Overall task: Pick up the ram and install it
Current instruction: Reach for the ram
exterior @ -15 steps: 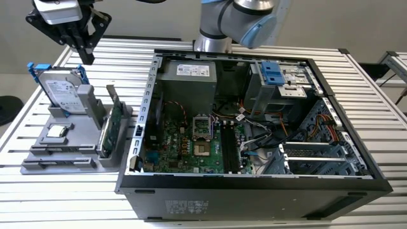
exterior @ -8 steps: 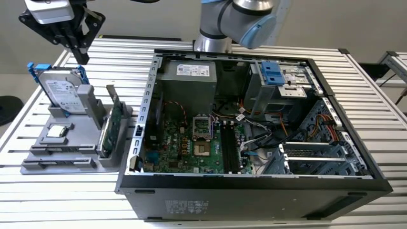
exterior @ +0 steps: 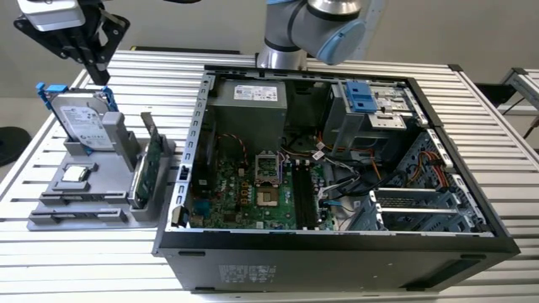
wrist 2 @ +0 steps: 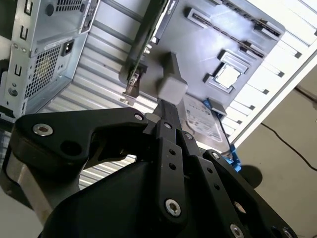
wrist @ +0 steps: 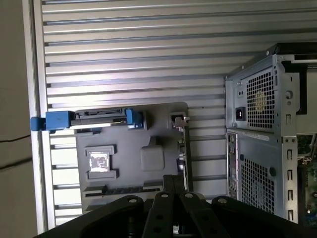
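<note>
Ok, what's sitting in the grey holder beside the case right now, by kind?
Hard drive with blue rails: 1
Green expansion card: 1
Small silver square chip: 1
RAM stick: 2
Total: 5

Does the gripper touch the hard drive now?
Apart. In the first wrist view the gripper is off to one side of the hard drive, with bare grey tray showing between them.
</note>
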You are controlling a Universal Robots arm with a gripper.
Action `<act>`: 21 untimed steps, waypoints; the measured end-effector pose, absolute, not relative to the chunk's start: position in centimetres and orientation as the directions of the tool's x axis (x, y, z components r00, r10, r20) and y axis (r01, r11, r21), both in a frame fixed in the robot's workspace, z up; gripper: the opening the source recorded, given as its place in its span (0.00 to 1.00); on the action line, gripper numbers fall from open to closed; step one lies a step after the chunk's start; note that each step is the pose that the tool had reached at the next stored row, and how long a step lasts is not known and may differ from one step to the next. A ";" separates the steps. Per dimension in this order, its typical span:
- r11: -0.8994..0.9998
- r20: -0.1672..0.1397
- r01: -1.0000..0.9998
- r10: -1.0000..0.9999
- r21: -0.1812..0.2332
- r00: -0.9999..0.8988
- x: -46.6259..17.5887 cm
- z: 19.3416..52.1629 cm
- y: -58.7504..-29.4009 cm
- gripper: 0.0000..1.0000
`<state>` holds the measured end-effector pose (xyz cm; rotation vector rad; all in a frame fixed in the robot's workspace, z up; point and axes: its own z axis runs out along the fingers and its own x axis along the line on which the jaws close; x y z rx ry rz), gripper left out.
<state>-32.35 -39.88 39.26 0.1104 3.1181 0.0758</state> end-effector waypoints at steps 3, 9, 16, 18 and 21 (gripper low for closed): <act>0.996 -0.019 0.070 0.071 0.049 -0.997 -32.8 39.3 -39.9 0.00; 0.996 -0.019 0.070 0.071 0.049 -0.997 -33.6 39.3 -39.9 0.00; 0.996 -0.019 0.070 0.071 0.049 -0.997 -34.6 39.3 -39.9 0.00; 0.996 -0.019 0.070 0.071 0.049 -0.997 -34.9 39.3 -39.9 0.00; 0.996 -0.019 0.070 0.071 0.049 -0.997 -35.3 39.3 -39.9 0.00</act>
